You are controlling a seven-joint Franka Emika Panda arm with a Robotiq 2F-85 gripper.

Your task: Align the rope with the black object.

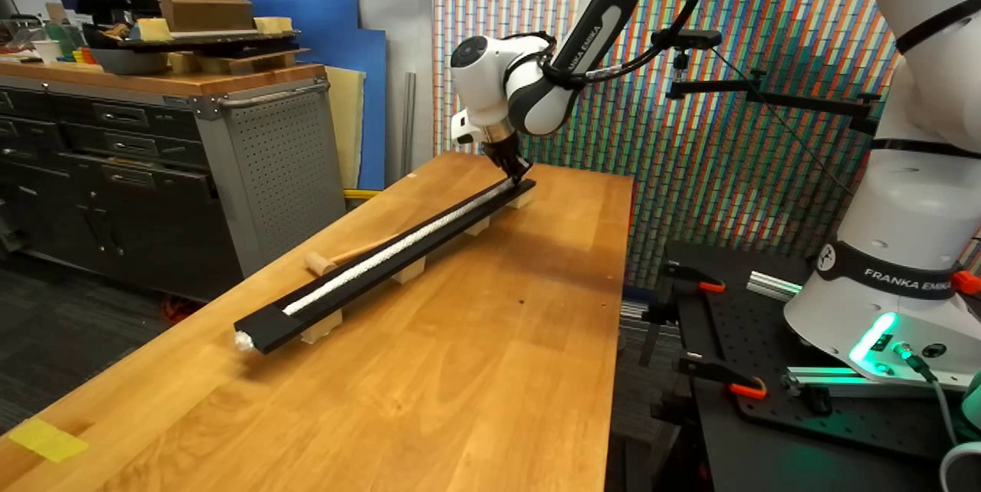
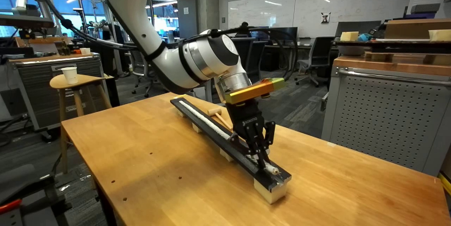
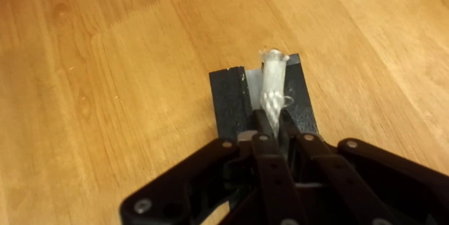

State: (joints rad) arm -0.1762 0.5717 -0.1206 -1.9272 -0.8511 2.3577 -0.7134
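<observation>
Held near one end of the black bar point(image 1: 418, 248) and pinched just behind its tip: the white rope point(image 1: 383, 256), laid along the bar's groove point(image 3: 254, 83). Under the bar, pale blocks point(image 2: 272, 193) on the wooden counter point(image 1: 475, 369); just beside it, a mallet point(image 2: 215, 112). In the gripper point(image 3: 272, 117), a nearly closed squeeze, with only rope between. Straight along the bar in both exterior views; off to one side of the groove at the held end in the wrist view, with bare grey bottom showing alongside. Impossible to tell: resting on that bottom or held just above it. In hand, by all appearances: seating the final stretch. Called for next, most likely: a sideways nudge to center the tip, a gentle press down, then a loosened grip and a straight lift, without dragging the rope back out.
</observation>
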